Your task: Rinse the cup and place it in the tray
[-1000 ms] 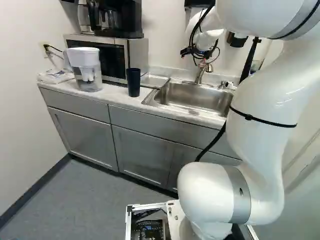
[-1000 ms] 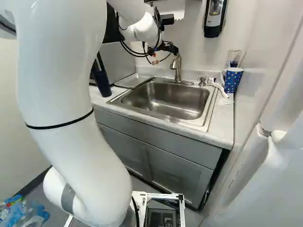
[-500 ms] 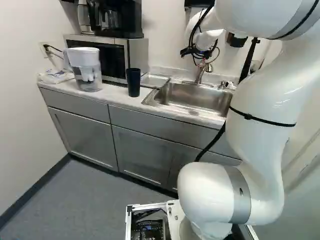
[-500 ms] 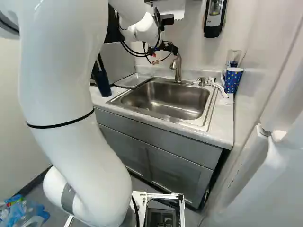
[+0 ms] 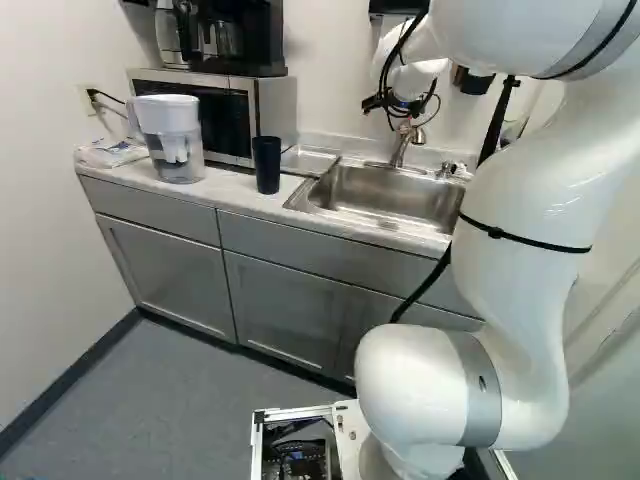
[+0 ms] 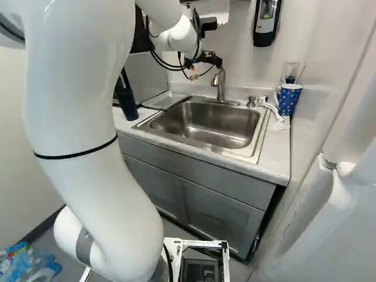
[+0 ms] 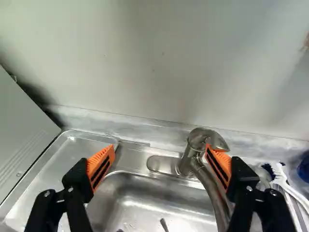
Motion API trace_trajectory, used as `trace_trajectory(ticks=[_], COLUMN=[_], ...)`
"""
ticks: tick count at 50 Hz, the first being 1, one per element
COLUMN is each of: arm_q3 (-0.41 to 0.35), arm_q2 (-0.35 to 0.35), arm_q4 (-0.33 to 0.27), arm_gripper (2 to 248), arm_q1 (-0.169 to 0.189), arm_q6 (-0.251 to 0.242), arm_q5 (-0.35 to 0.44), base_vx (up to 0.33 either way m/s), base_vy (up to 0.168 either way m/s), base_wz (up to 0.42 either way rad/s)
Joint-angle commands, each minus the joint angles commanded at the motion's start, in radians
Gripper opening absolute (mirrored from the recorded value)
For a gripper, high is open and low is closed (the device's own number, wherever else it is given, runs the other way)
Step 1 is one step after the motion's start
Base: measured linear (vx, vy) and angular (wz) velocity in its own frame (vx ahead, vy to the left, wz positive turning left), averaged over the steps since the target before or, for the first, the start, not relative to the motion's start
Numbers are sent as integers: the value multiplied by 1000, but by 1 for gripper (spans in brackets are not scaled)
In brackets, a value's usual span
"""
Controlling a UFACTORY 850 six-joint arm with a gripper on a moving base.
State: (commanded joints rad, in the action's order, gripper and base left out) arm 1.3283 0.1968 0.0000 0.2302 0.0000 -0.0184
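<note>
In the right base view my gripper (image 6: 205, 62) hangs in front of the wall, close to the faucet. Its two fingers stand wide apart in the wrist view, so the gripper (image 7: 161, 151) is open with nothing held. The dark blue cup (image 5: 267, 165) stands upright on the counter, left of the sink in the left base view; the wrist view does not show it. A shallow metal tray (image 7: 72, 151) lies between the microwave and the sink basin (image 6: 202, 124). The faucet (image 7: 197, 157) rises at the back of the basin, behind and below one finger's orange pad.
A microwave (image 5: 222, 112) carries a coffee maker, with a water pitcher (image 5: 172, 142) before it. A white brush (image 6: 269, 107) and a dotted blue mug (image 6: 288, 98) are on the sink's other side. A soap dispenser (image 6: 267, 22) hangs on the wall.
My arm has shifted very slightly, with its upper part a touch further right in the right base view. The cup, tray and base have kept their places.
</note>
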Motion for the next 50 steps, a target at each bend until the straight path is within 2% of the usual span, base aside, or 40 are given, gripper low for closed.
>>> trace_trajectory(ticks=[27,50], arm_q3=[4,15], arm_q2=[4,13], arm_q4=[0,0], arm_gripper=[247,247], arm_q1=[4,7], arm_q6=[0,0], arm_q5=[35,101], base_vx=[0,0], base_vy=[0,0], base_wz=[0,0])
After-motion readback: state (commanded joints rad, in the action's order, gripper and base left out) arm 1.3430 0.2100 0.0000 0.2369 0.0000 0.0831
